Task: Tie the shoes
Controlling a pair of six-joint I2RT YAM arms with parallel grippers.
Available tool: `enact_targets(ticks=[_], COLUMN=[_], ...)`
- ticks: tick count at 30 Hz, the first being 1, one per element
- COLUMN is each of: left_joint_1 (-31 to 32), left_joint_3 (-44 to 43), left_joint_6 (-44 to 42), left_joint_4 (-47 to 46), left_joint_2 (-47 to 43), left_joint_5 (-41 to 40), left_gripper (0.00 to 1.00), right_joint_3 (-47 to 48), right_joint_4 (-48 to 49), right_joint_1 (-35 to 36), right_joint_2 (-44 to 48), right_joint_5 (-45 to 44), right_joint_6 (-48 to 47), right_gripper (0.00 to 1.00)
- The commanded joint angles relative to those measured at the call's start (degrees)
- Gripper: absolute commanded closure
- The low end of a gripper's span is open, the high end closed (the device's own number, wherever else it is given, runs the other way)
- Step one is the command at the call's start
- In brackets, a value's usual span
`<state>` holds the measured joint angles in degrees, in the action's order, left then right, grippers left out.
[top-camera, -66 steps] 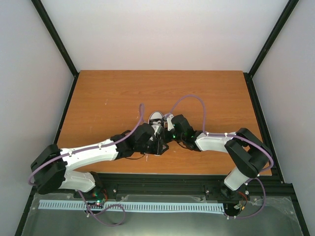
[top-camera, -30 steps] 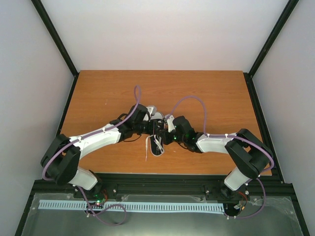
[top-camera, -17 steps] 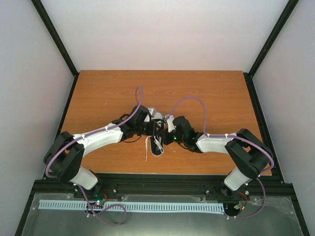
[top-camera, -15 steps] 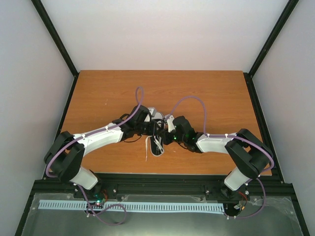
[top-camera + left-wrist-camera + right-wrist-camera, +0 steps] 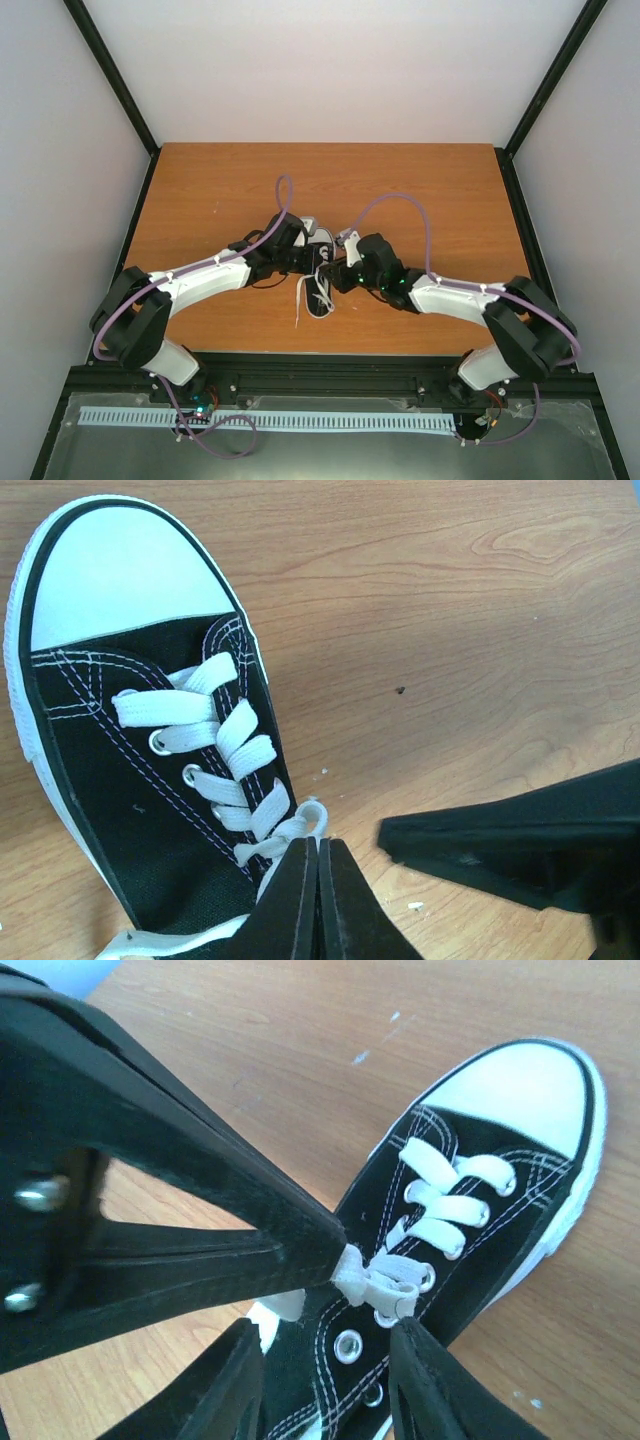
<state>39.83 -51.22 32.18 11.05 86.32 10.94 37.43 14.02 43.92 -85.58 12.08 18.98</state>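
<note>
The black sneaker (image 5: 319, 296) with white toe cap lies at the table's middle, toe pointing away. It shows in the left wrist view (image 5: 120, 740) and the right wrist view (image 5: 500, 1180). My left gripper (image 5: 318, 842) is shut on a small loop of white lace (image 5: 308, 818) at the top of the lacing; it also shows in the top view (image 5: 316, 259). My right gripper (image 5: 325, 1355) is open, its jaws straddling the shoe's upper eyelets just below that pinched lace (image 5: 375, 1282); it also shows in the top view (image 5: 334, 277).
A loose lace end (image 5: 298, 303) trails off the shoe's left side toward the near edge. Both arms meet over the shoe. Black frame posts and pale walls bound the wooden table (image 5: 200, 190).
My left arm has swung from the shoe's near end to its far left side and pinched a lace loop. My right arm has swung its elbow outward, its gripper staying nearly in place.
</note>
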Motion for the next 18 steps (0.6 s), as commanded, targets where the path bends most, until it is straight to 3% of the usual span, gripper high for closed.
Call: enact_targets(ticks=[1,8,18], left_joint_1=[-0.4,-0.4,-0.4], left_joint_3=[-1.7,-1.8,-2.0], left_joint_6=[-0.7,-1.0,-1.0], left_joint_4=[0.6,0.7,1.1], left_joint_2=[-0.8,-0.9,-0.8], left_joint_5=[-0.7,-0.6,-0.2], left_gripper=[0.99,0.99,0.99], right_joint_3=[-1.1,-4.9,-7.9], right_joint_4=[-7.1,-14.6,-14.5], right_joint_1=[0.7,5.9,9.6], right_joint_2=[6.4,14.5,15.6], right_joint_5=[-3.9,-4.7,0.8], right_joint_6=[-2.0,-1.0,-2.5], right_gripper=[0.61,0.62,0.62])
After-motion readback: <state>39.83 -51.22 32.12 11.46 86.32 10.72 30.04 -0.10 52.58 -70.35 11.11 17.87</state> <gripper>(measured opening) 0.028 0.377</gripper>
